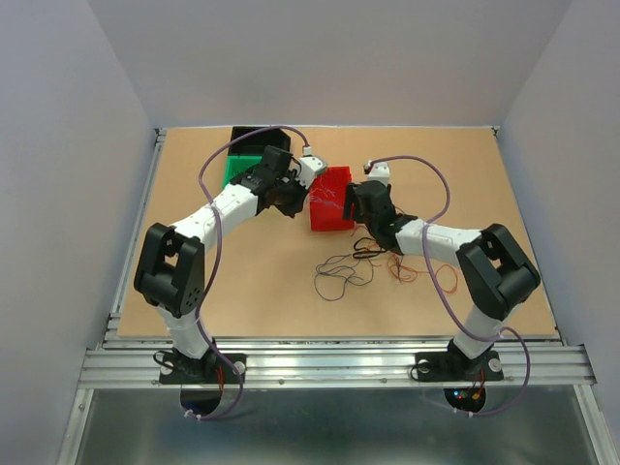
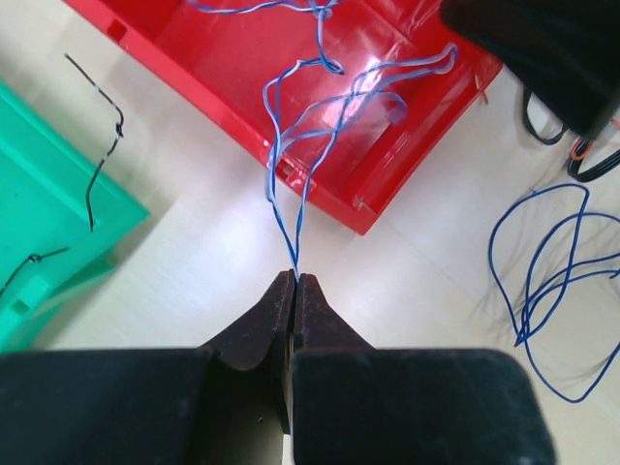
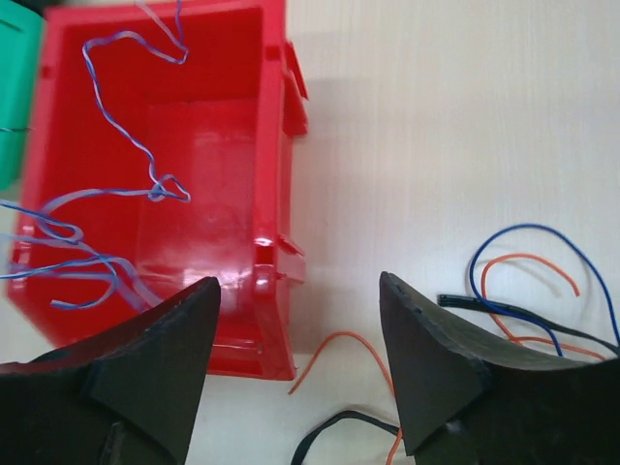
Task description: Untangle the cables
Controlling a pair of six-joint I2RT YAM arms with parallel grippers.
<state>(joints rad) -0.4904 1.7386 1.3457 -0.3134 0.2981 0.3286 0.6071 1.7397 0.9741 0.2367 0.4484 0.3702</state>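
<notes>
- left gripper (image 2: 294, 279) clenched on the blue cable (image 2: 292, 247), whose loops lie in the red bin (image 2: 194, 58);
- right gripper (image 3: 298, 288) spread, empty, near it;
- best carry the pinched end over the bin's rim before letting go.

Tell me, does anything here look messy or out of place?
Yes. A thin blue wire trails out of the red plastic bin over its rim, pinched in the shut left gripper. Thin black, orange and blue wires lie tangled on the wooden table nearby.
</notes>
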